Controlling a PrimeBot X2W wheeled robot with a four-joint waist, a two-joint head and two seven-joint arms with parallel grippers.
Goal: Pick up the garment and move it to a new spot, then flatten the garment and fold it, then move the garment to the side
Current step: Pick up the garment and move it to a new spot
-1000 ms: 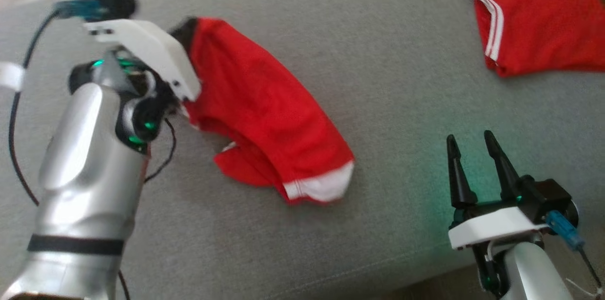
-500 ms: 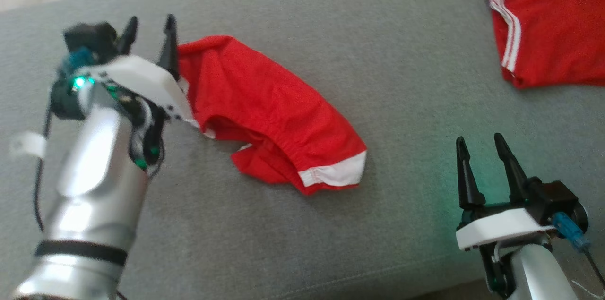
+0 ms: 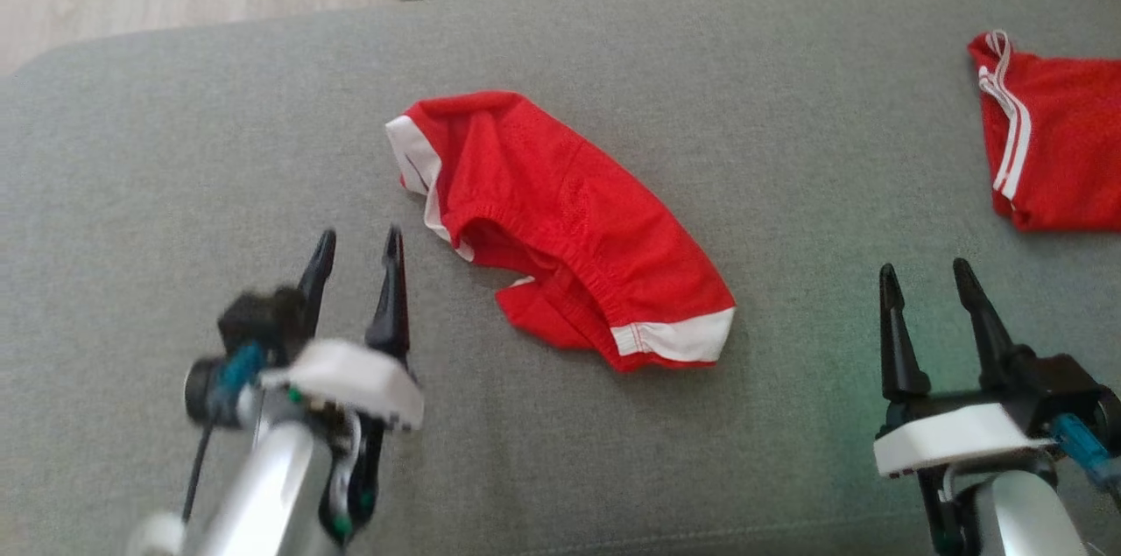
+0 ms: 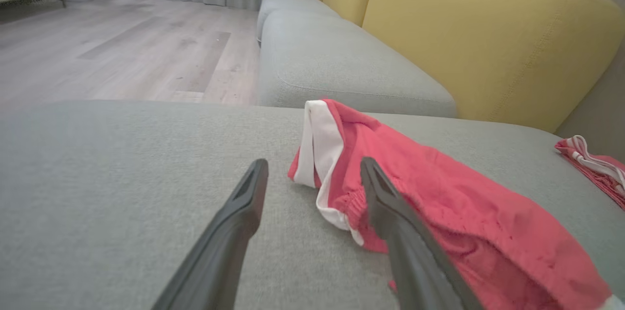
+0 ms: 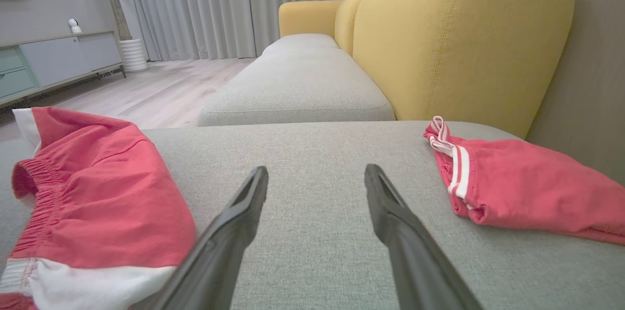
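Lying rumpled mid-cushion on the grey sofa, the red garment shows white hems and an elastic waistband. Left gripper hovers just beside it, fingers spread, empty; right gripper, likewise spread, sits apart.

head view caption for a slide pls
Open left gripper and right gripper flank a crumpled red garment on a grey cushion.

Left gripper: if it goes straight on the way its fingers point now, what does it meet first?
Probably the white-trimmed end of the red shorts, lying just ahead of the open left gripper, though depth is unclear.
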